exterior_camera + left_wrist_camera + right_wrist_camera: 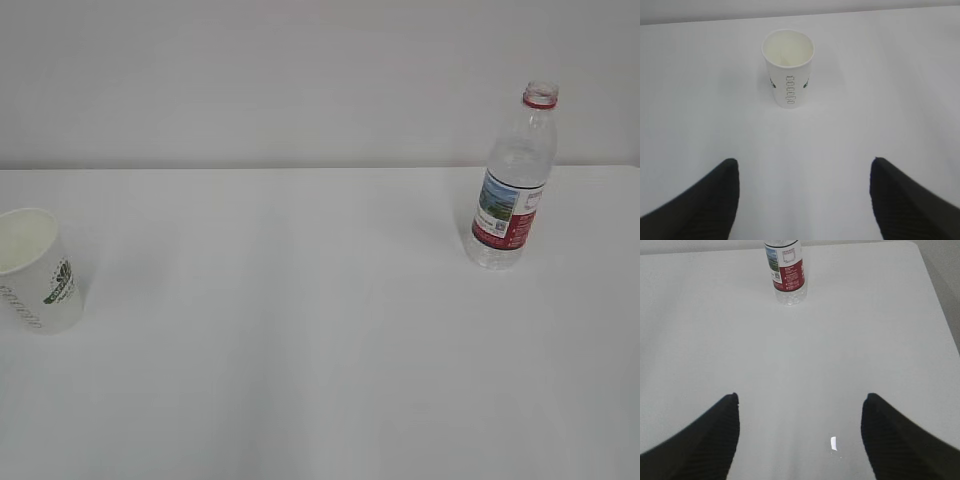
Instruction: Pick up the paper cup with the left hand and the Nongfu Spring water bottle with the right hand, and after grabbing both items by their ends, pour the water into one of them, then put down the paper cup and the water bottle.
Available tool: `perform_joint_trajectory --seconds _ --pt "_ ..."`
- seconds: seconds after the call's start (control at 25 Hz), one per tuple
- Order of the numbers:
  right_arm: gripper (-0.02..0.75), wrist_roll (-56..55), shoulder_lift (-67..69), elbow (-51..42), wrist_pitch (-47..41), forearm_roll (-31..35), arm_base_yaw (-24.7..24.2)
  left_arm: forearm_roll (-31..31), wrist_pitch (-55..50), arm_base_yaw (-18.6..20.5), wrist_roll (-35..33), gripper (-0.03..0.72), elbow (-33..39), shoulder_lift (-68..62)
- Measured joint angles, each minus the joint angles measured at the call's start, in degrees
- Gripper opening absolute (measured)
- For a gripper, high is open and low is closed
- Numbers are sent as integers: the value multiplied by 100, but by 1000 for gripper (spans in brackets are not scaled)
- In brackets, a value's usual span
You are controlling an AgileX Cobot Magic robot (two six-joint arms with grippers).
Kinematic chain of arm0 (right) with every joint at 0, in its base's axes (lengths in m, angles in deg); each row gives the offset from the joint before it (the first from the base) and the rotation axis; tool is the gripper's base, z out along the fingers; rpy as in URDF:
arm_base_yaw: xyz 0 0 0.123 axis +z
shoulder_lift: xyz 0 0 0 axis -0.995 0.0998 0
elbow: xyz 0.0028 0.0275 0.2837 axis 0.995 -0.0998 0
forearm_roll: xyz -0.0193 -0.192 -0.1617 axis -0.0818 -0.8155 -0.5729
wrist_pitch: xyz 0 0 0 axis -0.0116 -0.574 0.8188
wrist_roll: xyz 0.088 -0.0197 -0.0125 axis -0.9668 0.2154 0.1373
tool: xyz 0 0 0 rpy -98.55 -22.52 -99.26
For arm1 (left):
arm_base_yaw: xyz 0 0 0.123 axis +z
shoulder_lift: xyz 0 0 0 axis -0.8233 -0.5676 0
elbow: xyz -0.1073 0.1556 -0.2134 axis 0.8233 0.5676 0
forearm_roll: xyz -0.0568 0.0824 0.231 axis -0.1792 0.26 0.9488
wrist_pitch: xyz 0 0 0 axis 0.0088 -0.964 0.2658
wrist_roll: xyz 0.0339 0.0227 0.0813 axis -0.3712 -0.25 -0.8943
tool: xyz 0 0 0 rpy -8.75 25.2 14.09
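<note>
Both grippers stand spread wide and grasp nothing. Seen from the left wrist, the left hand (802,200) shows its two black fingers (700,205) at the lower corners of the frame, with bare white surface (880,100) between them; the paper cup (788,67) stands upright in the upper middle, well apart from the fingers, its mouth empty and a dark printed logo on its side. Seen from the right wrist, the right hand (800,437) is likewise released, fingers at the lower corners, and the Nongfu Spring water bottle (786,271) stands upright at the top of the frame, cut off above its red label. From outside, the cup (38,270) sits at the left edge, the uncapped bottle (515,180) at the upper right, well apart; neither gripper shows there
</note>
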Motion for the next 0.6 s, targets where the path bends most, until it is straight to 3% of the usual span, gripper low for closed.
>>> perform_joint_trajectory --seconds 0.6 --pt "569 0 0 0 0 0 0 0 0 0 0 592 0 0"
